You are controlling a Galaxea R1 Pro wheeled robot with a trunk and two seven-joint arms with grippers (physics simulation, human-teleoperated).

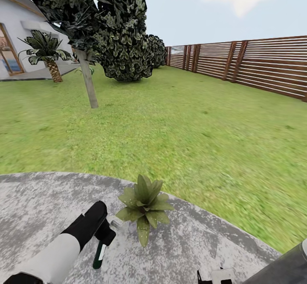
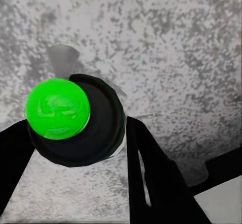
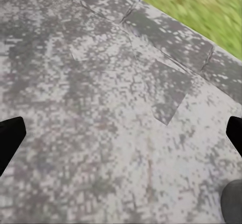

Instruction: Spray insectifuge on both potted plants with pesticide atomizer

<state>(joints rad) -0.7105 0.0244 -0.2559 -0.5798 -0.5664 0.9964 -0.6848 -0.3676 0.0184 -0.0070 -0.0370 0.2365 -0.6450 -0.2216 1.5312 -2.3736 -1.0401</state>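
Left pincer [image 1: 103, 236] is down low over the patio, and in the left wrist view its two black fingers [image 2: 156, 178] stand either side of the pesticide atomizer [image 2: 75, 121], seen end-on: a bright green round end in a dark ring. The fingers sit close against it, so I read the pincer as closed around the bottle, though pad contact itself is hard to confirm. In the head view the atomizer [image 1: 100, 255] hangs below the pincer, slim, dark green with a white patch, angled down toward the stone. It looks like a light, rigid plastic bottle, smooth and round-sided, so it could roll or twist in a loose grip; my call is to hold the middle of the body, square across its width, and leave the spray head free. Just beside the left pincer, on its far side, sits one potted plant [image 1: 145, 205], a low rosette of broad pointed leaves, soft-looking and matte; its pot is hidden under the foliage. The patio [image 1: 38, 207] under it all is mottled grey stone, rough and speckled, with a curved edge meeting the lawn [image 1: 192, 139]. Well beyond stand a dark-leaved tree [image 1: 89, 84] and a brown slatted fence [image 1: 256, 62]. Right pincer [image 3: 121, 136] hovers over bare stone, its black tips far apart at the frame edges, wide and holding nothing.
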